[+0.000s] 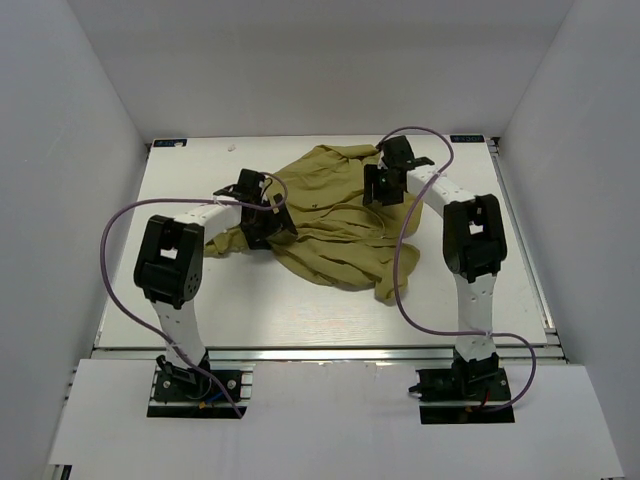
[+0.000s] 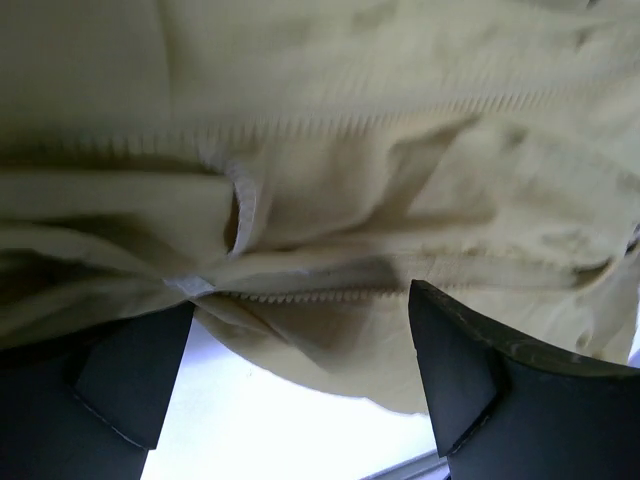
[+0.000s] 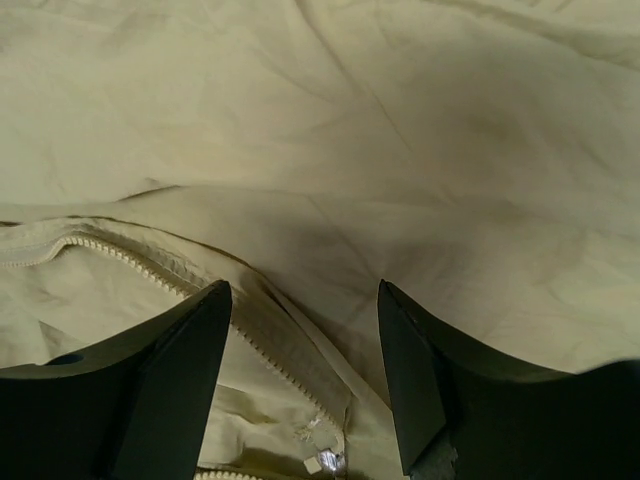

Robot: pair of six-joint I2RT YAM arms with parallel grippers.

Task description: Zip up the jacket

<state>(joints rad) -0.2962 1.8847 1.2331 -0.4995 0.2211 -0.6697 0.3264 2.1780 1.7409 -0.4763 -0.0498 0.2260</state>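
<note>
Lying rumpled across the middle of the white table (image 1: 300, 310), the jacket (image 1: 330, 215) — thin, soft olive-yellow cloth — shows a pale toothed zipper (image 3: 150, 265). Left gripper (image 2: 300, 295) at its left edge and right gripper (image 3: 303, 285) at its far-right edge both stand with jaws spread apart.

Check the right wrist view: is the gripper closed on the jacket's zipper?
No, the right gripper stands open over the jacket, with the zipper teeth lying free between its fingers.

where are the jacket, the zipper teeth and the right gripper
jacket (image 1: 330, 225), top view, middle of the rumpled fabric
zipper teeth (image 3: 140, 267), right wrist view, tooth row at left
right gripper (image 3: 303, 290), right wrist view, midway between fingertips
</note>
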